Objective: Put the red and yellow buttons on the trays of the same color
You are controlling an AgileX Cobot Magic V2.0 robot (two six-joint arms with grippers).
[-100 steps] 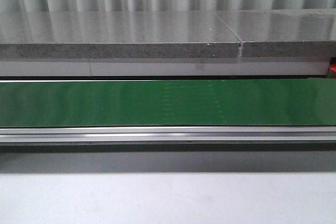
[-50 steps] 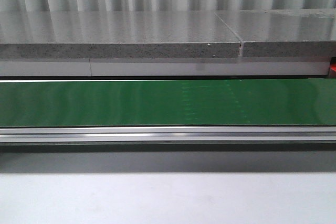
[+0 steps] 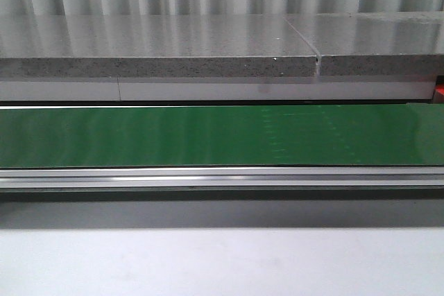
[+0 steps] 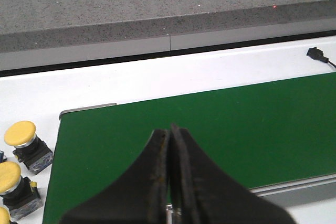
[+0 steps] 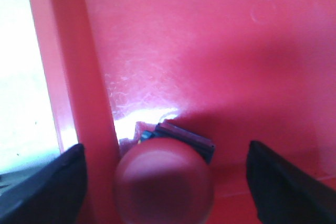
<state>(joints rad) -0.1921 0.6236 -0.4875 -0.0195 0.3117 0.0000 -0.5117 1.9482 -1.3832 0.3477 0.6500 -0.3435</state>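
Your right gripper (image 5: 165, 182) hangs wide open above the red tray (image 5: 220, 51), its dark fingers (image 5: 47, 182) spread to either side of a red button (image 5: 164, 179) that sits on the tray floor, just beside the tray's raised rim; no finger touches it. Your left gripper (image 4: 169, 182) is shut tight, fingertips pressed together and holding nothing, poised over the green conveyor belt (image 4: 236, 124). Off the belt's end, on the white table (image 4: 131, 77), stand yellow buttons (image 4: 21, 135), well apart from that gripper. In your front view the green belt (image 3: 208, 136) runs bare below a grey stone ledge (image 3: 159, 46), with neither arm in sight.
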